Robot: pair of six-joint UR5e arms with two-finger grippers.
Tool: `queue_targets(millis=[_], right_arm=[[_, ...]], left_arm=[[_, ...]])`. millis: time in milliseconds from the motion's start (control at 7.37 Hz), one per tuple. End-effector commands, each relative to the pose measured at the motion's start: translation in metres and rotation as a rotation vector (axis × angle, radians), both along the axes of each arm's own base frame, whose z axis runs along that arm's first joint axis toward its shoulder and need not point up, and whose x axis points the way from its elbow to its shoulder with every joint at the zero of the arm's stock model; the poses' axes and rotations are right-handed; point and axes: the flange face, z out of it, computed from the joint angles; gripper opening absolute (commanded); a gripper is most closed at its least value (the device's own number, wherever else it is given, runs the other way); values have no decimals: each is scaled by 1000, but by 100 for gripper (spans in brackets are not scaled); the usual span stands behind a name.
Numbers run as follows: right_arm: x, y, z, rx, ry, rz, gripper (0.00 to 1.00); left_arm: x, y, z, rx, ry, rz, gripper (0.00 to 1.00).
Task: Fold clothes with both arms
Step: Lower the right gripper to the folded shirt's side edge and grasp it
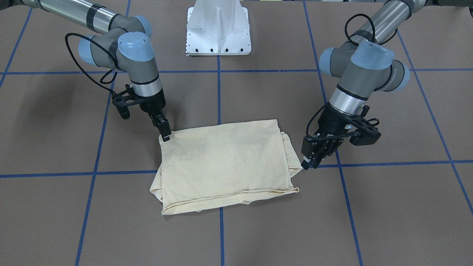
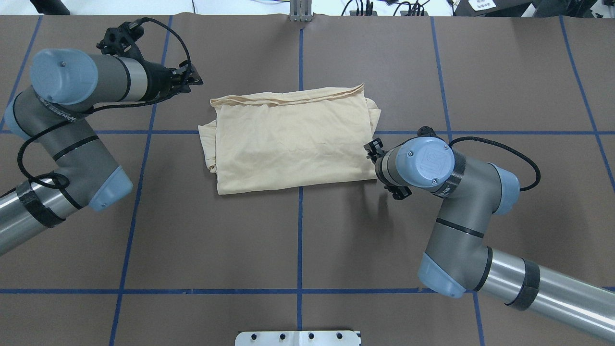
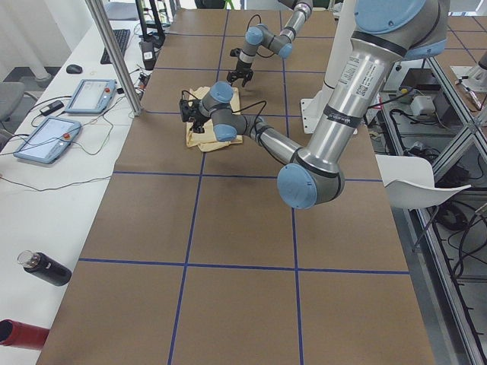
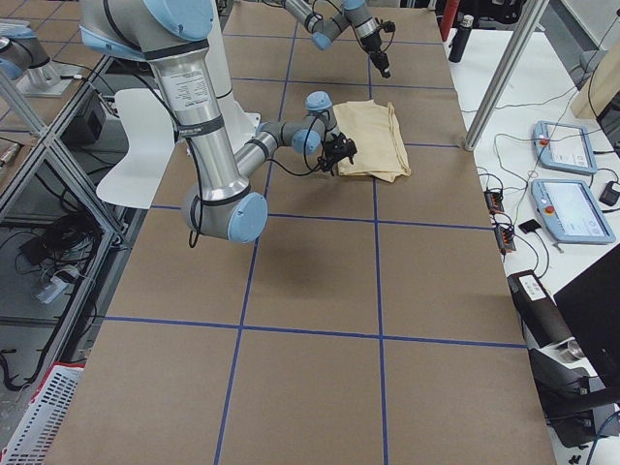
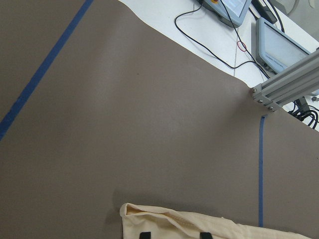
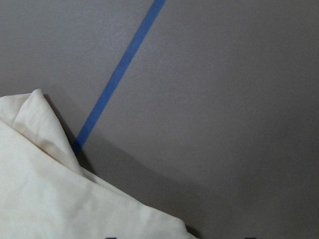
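The cream-yellow shirt [image 1: 225,166] lies folded into a flat rectangle in the middle of the table [image 2: 293,139], print and neck label hidden. My left gripper [image 1: 308,162] is raised over the shirt's far left corner. In the left wrist view its two fingertips [image 5: 144,235] stand apart over the cloth edge [image 5: 174,224], so it is open. My right gripper [image 1: 166,136] is at the shirt's near right corner, tip touching the cloth. In the right wrist view the cloth [image 6: 50,194] lies below widely spread fingertips, so it is open. In the overhead view it is mostly hidden under its wrist [image 2: 413,161].
The white pedestal base [image 1: 218,29] stands at the robot's side of the table. Blue tape lines [image 2: 300,230] grid the brown table top. Beyond the far edge are an aluminium post [image 5: 289,84], teach pendants [image 4: 572,208] and bottles [image 3: 46,268].
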Motion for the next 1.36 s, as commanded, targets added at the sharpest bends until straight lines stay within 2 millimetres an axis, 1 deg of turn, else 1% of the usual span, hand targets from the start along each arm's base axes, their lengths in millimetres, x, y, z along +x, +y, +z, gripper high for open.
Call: queue_targets(millis=[0, 271, 407, 678, 814, 950, 1085, 1221], right_arm=[[-1, 0, 1, 2, 1, -3, 89], [-3, 0, 3, 1, 6, -5, 88], [-4, -1, 7, 0, 14, -6, 88], [-6, -1, 7, 0, 11, -7, 88], [-5, -1, 7, -1, 10, -4, 74], [-5, -1, 7, -1, 10, -4, 53], [-5, -2, 7, -1, 10, -3, 37], [-4, -3, 5, 3, 7, -4, 0]], left_arm=[[1, 0, 3, -4, -4, 2, 44], [2, 0, 4, -4, -7, 4, 44], [2, 0, 4, -4, -7, 4, 43], [2, 0, 4, -3, -8, 5, 44], [2, 0, 4, -4, -7, 4, 44], [2, 0, 4, -4, -7, 4, 44], [2, 0, 4, -3, -8, 3, 43], [0, 4, 17, -12, -20, 9, 44]])
